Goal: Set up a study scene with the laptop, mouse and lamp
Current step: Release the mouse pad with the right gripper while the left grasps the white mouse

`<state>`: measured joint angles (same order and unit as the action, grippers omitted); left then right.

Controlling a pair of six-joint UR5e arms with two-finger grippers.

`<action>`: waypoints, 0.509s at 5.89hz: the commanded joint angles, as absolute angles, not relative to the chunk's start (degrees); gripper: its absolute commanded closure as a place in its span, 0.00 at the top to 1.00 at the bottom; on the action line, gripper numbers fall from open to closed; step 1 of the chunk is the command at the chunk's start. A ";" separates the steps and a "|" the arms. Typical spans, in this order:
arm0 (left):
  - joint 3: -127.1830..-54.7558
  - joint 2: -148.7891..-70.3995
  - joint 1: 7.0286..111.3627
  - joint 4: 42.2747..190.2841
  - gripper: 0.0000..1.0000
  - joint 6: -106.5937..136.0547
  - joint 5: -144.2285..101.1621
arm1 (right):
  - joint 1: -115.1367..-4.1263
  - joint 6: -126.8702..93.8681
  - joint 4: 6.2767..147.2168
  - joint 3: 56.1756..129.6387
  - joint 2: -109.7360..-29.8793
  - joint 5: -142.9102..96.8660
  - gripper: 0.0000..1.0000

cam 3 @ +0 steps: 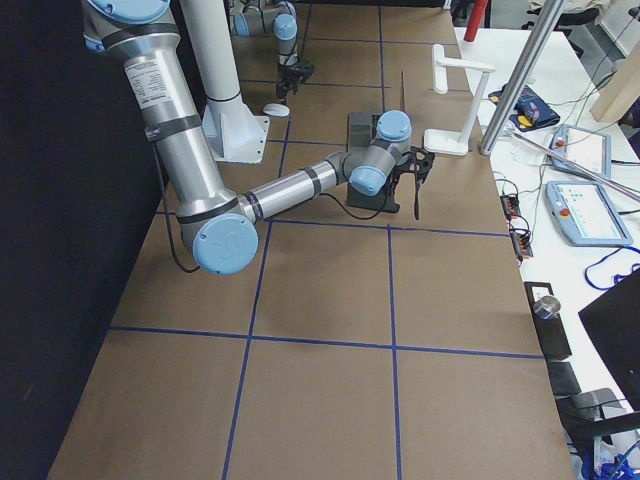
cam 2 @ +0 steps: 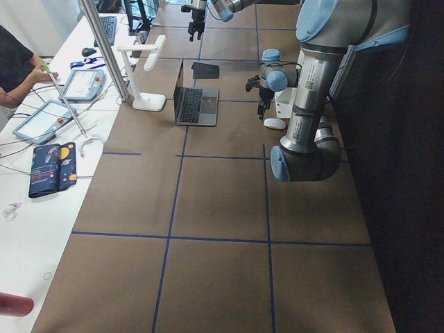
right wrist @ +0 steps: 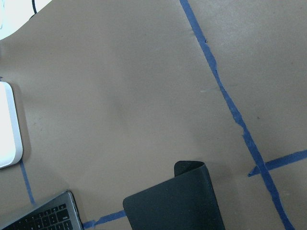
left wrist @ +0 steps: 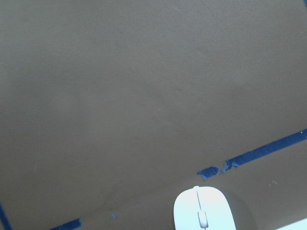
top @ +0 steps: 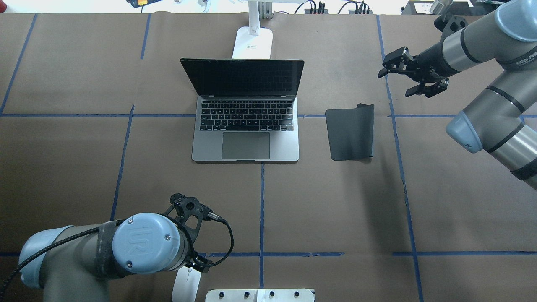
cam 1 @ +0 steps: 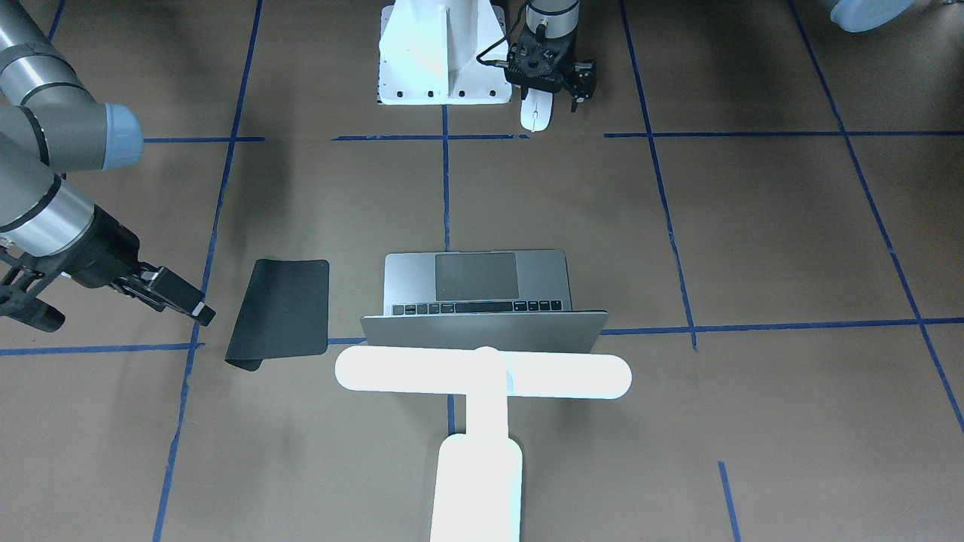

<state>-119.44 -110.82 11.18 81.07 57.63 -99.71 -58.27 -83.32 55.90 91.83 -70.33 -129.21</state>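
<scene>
Brown table with open laptop, lamp behind, mouse under left gripper (wide open); right gripper wide open.

Looking down from behind and across the table, framing the laptop both ways; sighting along it from either end; hovering close over mouse and black pad.

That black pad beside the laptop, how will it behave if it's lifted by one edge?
Probably floppy: the black pad already curls up at one corner, so it would likely droop. It looks thin and light, so a push may buckle it rather than slide it.
</scene>
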 commanded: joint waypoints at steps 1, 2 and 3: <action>-117.60 -107.84 11.16 86.74 1.00 59.66 -103.01 | -58.27 -83.32 55.90 92.28 -70.84 -129.37 1.00; -115.86 -108.10 10.73 87.10 1.00 63.42 -103.01 | -58.10 -83.23 55.90 92.29 -70.84 -129.29 1.00; -115.84 -108.11 10.72 90.14 1.00 64.33 -103.09 | -58.01 -83.32 55.90 92.29 -70.84 -129.29 1.00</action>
<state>-116.28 -108.13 10.82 87.92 62.80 -102.96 -58.11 -83.28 55.90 92.26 -70.81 -129.31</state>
